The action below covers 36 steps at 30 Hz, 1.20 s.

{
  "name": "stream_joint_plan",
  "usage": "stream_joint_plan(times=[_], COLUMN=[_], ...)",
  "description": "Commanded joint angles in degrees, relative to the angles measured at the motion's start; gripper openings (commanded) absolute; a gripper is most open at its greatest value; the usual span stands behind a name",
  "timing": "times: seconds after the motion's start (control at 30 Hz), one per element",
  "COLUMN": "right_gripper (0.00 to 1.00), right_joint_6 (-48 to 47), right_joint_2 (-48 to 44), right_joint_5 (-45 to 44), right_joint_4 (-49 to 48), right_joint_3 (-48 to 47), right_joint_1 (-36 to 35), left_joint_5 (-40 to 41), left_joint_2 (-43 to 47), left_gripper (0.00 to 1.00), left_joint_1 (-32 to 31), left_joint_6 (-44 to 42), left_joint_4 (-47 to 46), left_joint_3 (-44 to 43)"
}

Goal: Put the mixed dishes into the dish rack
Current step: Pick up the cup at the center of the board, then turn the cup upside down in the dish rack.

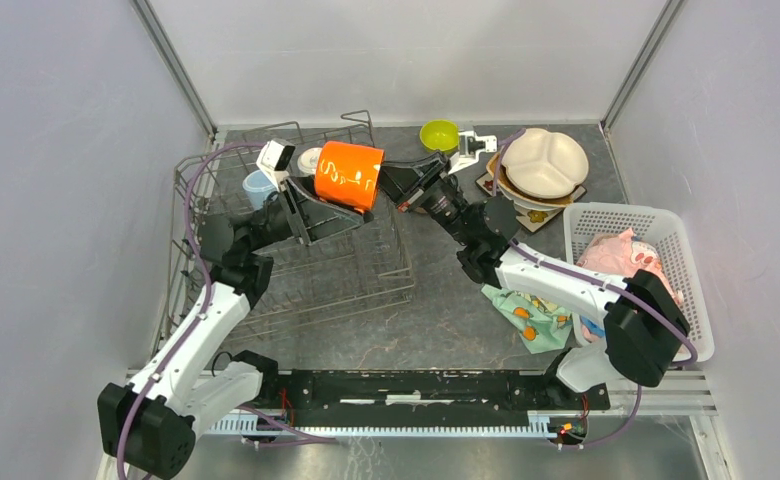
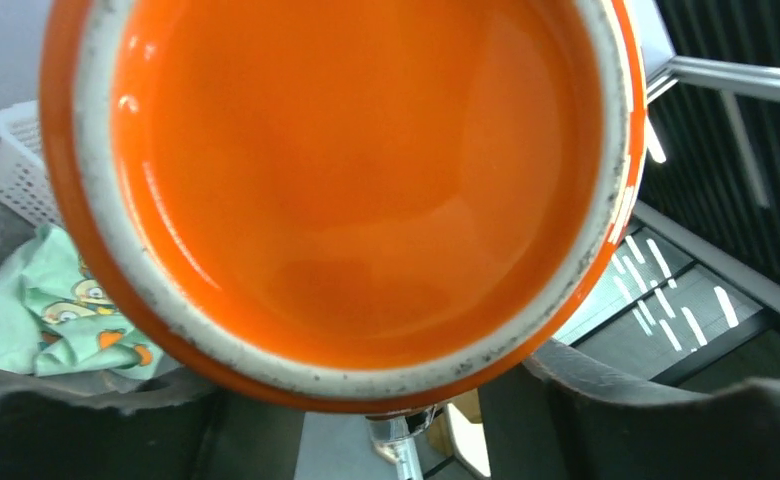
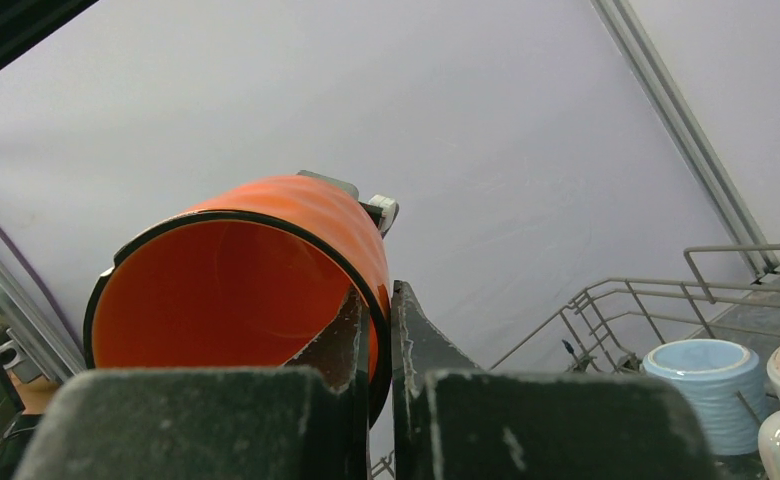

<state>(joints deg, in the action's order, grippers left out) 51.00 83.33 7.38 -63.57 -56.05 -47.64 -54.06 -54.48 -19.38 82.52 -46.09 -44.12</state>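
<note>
Hanging on its side in the air, the orange mug (image 1: 348, 175) is sitting over the far end of the dish rack (image 1: 266, 290), at about eleven o'clock from the middle of the desk (image 1: 446, 310). Its mouth is facing three o'clock and its base nine o'clock.

The right gripper (image 1: 386, 183) is reaching in from four o'clock and pinching the mug's rim. One finger is lying inside the mouth and the other against the outer wall, so the jaws are narrowed to the wall's thickness.

The left gripper (image 1: 308, 200) is meeting the mug at its base end, and the pale unglazed foot ring is filling its wrist view. Its jaws are partly open and closing. I cannot tell whether the pads are touching the mug.

Inside the rack's far end, a light-blue mug (image 1: 257, 185) is resting with a white mug (image 1: 309, 158) at its two o'clock.

A lime-green bowl (image 1: 439, 134) is lying at twelve o'clock on the desk. A cream three-section plate (image 1: 546, 160) is topping a stack at one o'clock.

At three o'clock a white basket (image 1: 666, 215) is holding a pink cloth (image 1: 616, 250), and a teal cloth (image 1: 526, 320) is lying at five o'clock beside the right arm.
</note>
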Motion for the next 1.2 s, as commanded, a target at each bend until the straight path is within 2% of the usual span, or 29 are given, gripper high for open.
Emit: stream_joint_plan(times=[0.0,0.17,0.37,0.53,0.63,0.83,0.93,1.07,1.17], right_gripper=[0.0,0.0,0.0,0.09,0.29,0.58,0.78,0.96,0.98], right_joint_6=[1.07,1.06,0.47,-0.62,-1.13,-2.37,-3.93,-7.11,-8.42], right_joint_2=[-0.84,-0.63,-1.14,-2.24,-3.04,-5.72,-7.81,-10.91,-13.61], right_joint_5=[0.54,0.79,1.0,0.48,-0.11,-1.26,-3.08,-3.74,-3.75], right_joint_4=[-7.72,-7.75,-7.09,-6.27,-4.85,-2.02,3.99,11.0,18.82], right_joint_3=[-2.36,-1.19,0.36,2.36,3.19,5.53,6.28,7.48,7.63], right_joint_1=[-0.28,-0.31,-0.26,-0.28,-0.26,-0.13,-0.08,-0.1,-0.06], left_joint_5=[2.5,3.59,4.9,8.07,8.97,10.51,12.31,18.79,25.49], left_joint_2=[-0.33,-0.95,-0.25,2.46,3.53,5.19,6.47,8.45,10.05], left_gripper=[0.58,0.35,0.03,0.02,0.02,0.02,0.02,0.02,0.02], left_joint_1=[-0.21,-0.22,-0.22,-0.22,-0.22,-0.19,-0.22,-0.2,-0.22], left_joint_6=[6.81,8.88,7.13,2.17,-0.67,-6.79,-13.57,-25.34,-32.48], left_joint_4=[-9.04,-11.34,-11.31,-5.78,-2.41,4.96,14.39,32.44,41.7], left_joint_3=[1.53,2.96,3.85,3.99,3.67,2.48,-0.3,-5.96,-9.33])
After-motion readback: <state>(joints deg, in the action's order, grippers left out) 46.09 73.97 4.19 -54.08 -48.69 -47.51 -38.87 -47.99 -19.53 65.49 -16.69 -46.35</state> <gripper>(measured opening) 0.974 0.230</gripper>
